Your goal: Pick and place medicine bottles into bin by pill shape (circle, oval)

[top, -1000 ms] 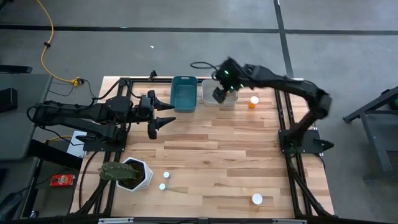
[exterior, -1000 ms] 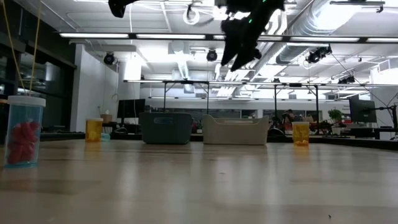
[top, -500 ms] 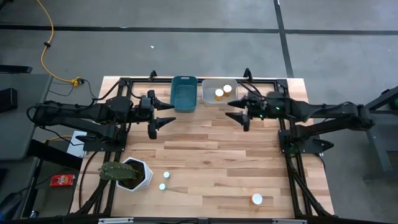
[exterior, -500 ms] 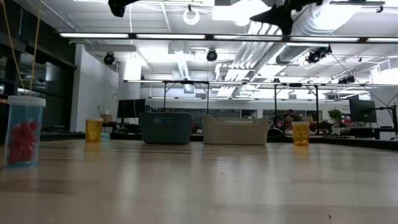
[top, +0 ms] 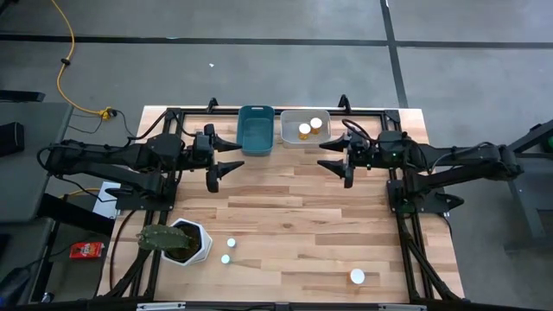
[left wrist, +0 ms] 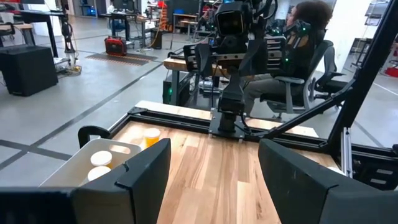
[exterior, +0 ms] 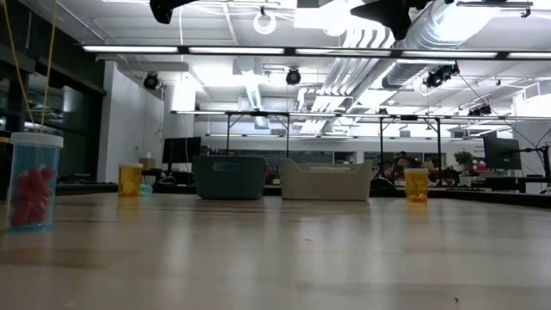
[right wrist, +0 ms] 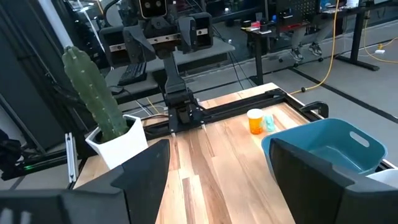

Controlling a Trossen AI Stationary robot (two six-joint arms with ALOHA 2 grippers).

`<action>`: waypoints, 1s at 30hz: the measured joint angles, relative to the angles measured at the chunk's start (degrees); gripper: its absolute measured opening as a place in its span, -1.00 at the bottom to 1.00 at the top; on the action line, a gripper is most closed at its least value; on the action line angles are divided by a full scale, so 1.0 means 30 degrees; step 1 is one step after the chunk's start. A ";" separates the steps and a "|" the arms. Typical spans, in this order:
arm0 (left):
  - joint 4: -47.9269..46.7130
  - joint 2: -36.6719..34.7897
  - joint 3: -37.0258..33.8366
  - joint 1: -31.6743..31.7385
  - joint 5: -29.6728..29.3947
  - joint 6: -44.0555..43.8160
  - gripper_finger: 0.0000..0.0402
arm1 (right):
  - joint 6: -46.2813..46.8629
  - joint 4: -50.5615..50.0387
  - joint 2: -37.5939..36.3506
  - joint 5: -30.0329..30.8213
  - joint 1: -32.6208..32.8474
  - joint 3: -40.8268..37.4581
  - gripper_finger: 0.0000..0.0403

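Observation:
Two amber medicine bottles with white caps (top: 309,127) stand in the white bin (top: 292,138). Three more bottles show by their white caps on the near part of the table: two (top: 228,251) by the plant pot and one (top: 357,276) at the near right. Another amber bottle (left wrist: 151,137) stands on the table beside the white bin. One more (right wrist: 255,121) stands at the far left. My left gripper (top: 235,156) is open and empty above the table, left of the bins. My right gripper (top: 327,156) is open and empty, right of the bins, facing the left one.
A blue bin (top: 256,130) stands left of the white bin at the far edge. A white hexagonal pot with a cactus (top: 177,241) stands at the near left. A person sits on a chair (left wrist: 292,56) beyond the table's right side. Bare wood lies between the grippers.
My right gripper has drawn back from over the white bin toward the table's right and near side and turned level, fingers pointing left. The two bottles in the white bin, hidden by that gripper before, now show. My left arm has kept still.

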 joint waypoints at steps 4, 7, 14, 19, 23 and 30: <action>0.0001 0.0006 0.0000 0.0000 -0.0012 0.0000 0.15 | 0.0000 0.0000 0.0000 0.0000 0.0000 0.0000 0.33; 0.0007 0.0000 0.0000 0.0000 -0.0012 0.0000 0.15 | 0.0064 0.0000 0.0000 0.0000 -0.0007 0.0000 0.33; 0.0026 0.0103 0.0000 0.0029 -0.2173 -0.1234 0.15 | 0.0204 0.0000 0.0000 0.0007 -0.0007 0.0000 0.33; -0.1546 0.0189 0.0289 0.1446 -0.3819 -0.1528 0.15 | 0.0533 0.0000 0.0007 0.0523 -0.0011 0.0000 0.33; -0.6846 0.0543 0.1710 0.4231 -0.3052 -0.2201 0.18 | 0.0707 -0.0001 0.0007 0.0518 -0.0022 0.0000 0.33; -1.2532 0.2391 0.2554 0.9433 -0.0892 -0.2171 0.37 | 0.0974 -0.0007 0.0007 0.0525 -0.0015 0.0000 0.33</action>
